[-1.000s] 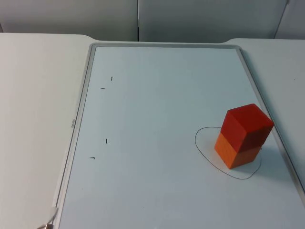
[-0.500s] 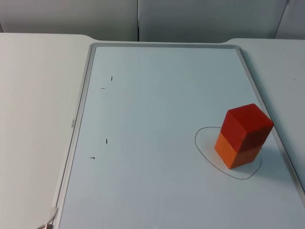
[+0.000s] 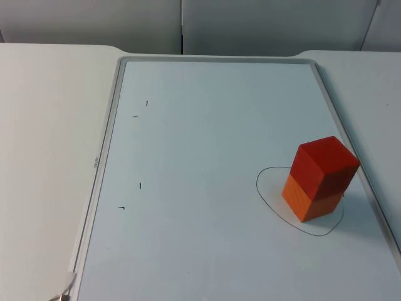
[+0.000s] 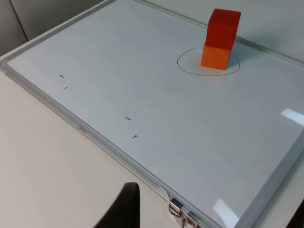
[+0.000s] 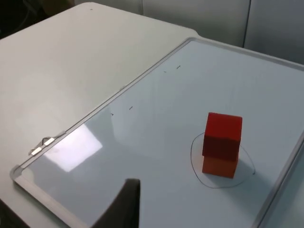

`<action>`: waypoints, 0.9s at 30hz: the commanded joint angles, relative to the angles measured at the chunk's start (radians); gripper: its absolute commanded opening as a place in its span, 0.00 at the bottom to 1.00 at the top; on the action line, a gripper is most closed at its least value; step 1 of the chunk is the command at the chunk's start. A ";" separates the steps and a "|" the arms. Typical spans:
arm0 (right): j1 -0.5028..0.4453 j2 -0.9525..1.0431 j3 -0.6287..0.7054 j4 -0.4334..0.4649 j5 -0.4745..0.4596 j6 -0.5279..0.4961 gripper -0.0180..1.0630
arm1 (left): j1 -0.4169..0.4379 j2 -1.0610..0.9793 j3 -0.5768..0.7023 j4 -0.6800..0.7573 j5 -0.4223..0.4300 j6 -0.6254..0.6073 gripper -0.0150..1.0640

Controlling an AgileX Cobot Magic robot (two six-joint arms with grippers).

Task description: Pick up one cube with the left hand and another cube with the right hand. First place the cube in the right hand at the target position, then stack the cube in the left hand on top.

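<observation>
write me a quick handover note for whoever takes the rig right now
Left gripper: pulled back off the whiteboard, one fingertip over the table beside the board's clip corner; holding nothing visible.
Right gripper: also back, fingertip above the board's near edge, waiting.
Things: orange cube sits inside the drawn circle; red cube stacked on it, slightly twisted but resting flat.
Done: both placements.
Left: nothing apparent; just check that the stack is steady.

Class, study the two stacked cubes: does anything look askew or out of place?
Slightly. The red cube sits twisted on the orange cube, overhanging it toward the whiteboard's right rim. The stack stands inside the drawn circle.
</observation>
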 commanded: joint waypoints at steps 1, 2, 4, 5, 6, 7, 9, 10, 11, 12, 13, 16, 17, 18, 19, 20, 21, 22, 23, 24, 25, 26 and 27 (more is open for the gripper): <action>0.003 -0.004 0.006 0.004 0.027 0.002 0.98 | -0.001 -0.004 0.004 0.000 -0.012 -0.007 0.99; 0.003 -0.004 0.006 0.004 0.050 0.002 0.98 | -0.001 -0.004 0.004 0.002 -0.012 -0.007 0.99; 0.003 -0.004 0.018 0.001 0.078 0.002 0.98 | -0.001 -0.004 0.004 0.002 -0.012 -0.007 0.99; 0.003 -0.004 0.018 0.001 0.078 0.002 0.98 | -0.001 -0.004 0.004 0.002 -0.012 -0.007 0.99; 0.003 -0.004 0.032 0.001 0.064 0.002 0.98 | -0.001 -0.004 0.004 0.002 -0.012 -0.007 0.99; 0.003 -0.004 0.045 0.008 0.043 0.004 0.98 | -0.001 -0.004 0.004 0.002 -0.012 -0.007 0.99; 0.003 -0.004 0.045 0.005 0.045 0.004 0.98 | -0.001 -0.004 0.004 0.002 -0.012 -0.007 0.99; 0.003 -0.004 0.045 0.004 0.045 0.004 0.98 | -0.001 -0.004 0.004 0.002 -0.012 -0.007 0.99; 0.003 -0.004 0.045 0.004 0.045 0.004 0.98 | -0.001 -0.004 0.004 0.002 -0.012 -0.007 0.99; 0.003 -0.004 0.045 0.004 0.045 0.004 0.98 | -0.001 -0.004 0.004 0.002 -0.012 -0.007 0.99; 0.003 -0.004 0.045 0.004 0.045 0.004 0.98 | -0.001 -0.004 0.004 0.002 -0.012 -0.007 0.99; 0.003 -0.004 0.045 0.004 0.045 0.004 0.98 | -0.001 -0.004 0.004 0.002 -0.012 -0.007 0.99; 0.003 -0.004 0.045 0.004 0.045 0.004 0.98 | -0.001 -0.004 0.004 0.002 -0.012 -0.007 0.99; 0.003 -0.004 0.045 0.004 0.045 0.004 0.98 | -0.001 -0.004 0.004 0.002 -0.012 -0.007 0.99; 0.003 -0.004 0.045 0.004 0.045 0.004 0.98 | -0.001 -0.004 0.004 0.002 -0.012 -0.007 0.99; 0.003 -0.004 0.045 0.004 0.045 0.004 0.98 | -0.001 -0.004 0.004 0.002 -0.012 -0.007 0.99; 0.003 -0.004 0.045 0.004 0.045 0.004 0.98 | -0.001 -0.004 0.004 0.002 -0.012 -0.007 0.99; 0.003 -0.004 0.045 0.004 0.045 0.004 0.98 | -0.001 -0.004 0.004 0.002 -0.012 -0.007 0.99; 0.003 -0.004 0.045 0.004 0.045 0.004 0.98 | -0.001 -0.004 0.004 0.002 -0.012 -0.007 0.99; 0.003 -0.004 0.045 0.004 0.045 0.004 0.98 | -0.001 -0.004 0.004 0.002 -0.012 -0.007 0.99; 0.003 -0.004 0.045 0.004 0.045 0.004 0.98 | -0.001 -0.004 0.004 0.002 -0.012 -0.007 0.99; 0.003 -0.004 0.045 0.004 0.045 0.004 0.98 | -0.001 -0.004 0.004 0.002 -0.012 -0.007 0.99; 0.003 -0.004 0.045 0.004 0.045 0.002 0.98 | -0.001 -0.004 0.004 0.002 -0.012 -0.007 0.99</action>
